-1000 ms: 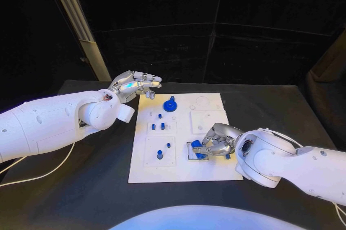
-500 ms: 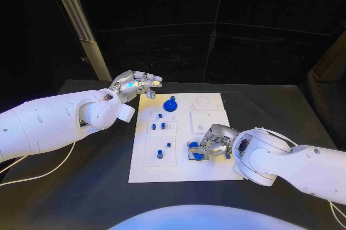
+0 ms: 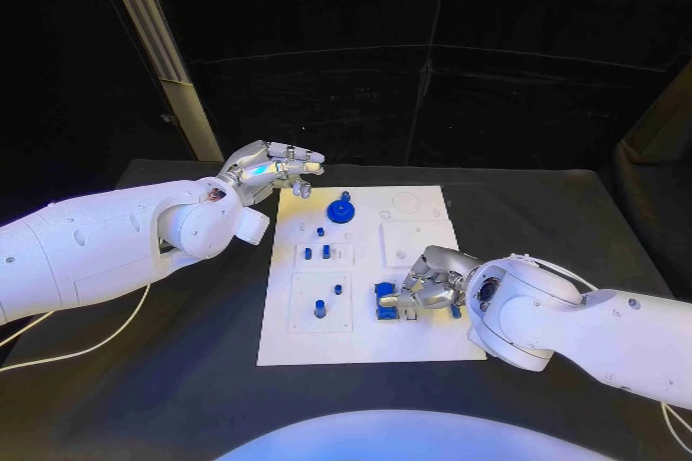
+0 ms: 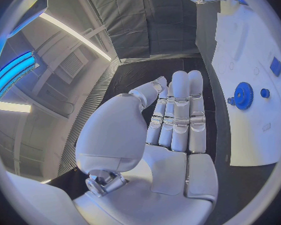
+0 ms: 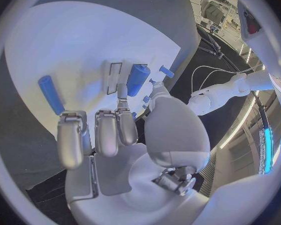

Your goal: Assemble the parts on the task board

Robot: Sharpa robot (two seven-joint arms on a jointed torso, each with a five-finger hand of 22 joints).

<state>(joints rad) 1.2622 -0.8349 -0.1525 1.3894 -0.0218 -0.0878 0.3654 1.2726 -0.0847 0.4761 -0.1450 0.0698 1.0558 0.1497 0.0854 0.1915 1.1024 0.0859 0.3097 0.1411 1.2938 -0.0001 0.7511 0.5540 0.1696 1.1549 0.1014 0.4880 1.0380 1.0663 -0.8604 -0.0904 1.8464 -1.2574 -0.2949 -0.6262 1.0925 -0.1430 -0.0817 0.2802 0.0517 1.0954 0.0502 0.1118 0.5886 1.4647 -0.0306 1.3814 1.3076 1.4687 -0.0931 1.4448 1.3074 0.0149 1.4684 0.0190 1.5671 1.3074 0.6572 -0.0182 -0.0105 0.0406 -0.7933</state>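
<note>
Two hands work around the task board point(image 3: 368, 343): the right hand point(image 3: 428, 287) grips a blue part point(image 3: 387, 299) at the board's near right side. The left hand point(image 3: 274, 169) hovers beyond the board's far left corner, fingers point(image 4: 180, 101) straight, together, holding nothing, near the blue gear point(image 3: 340, 211).

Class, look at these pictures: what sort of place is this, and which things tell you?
Probably a robotics lab or test cell: a black table hung round with dark curtains, a white task board with small blue parts, and two white robot arms.

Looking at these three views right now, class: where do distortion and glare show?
Left wrist view: the white rectangular task board has edges that bow. Right wrist view: bright glare washes out the board's surface. Head view: board edges run straight.
</note>
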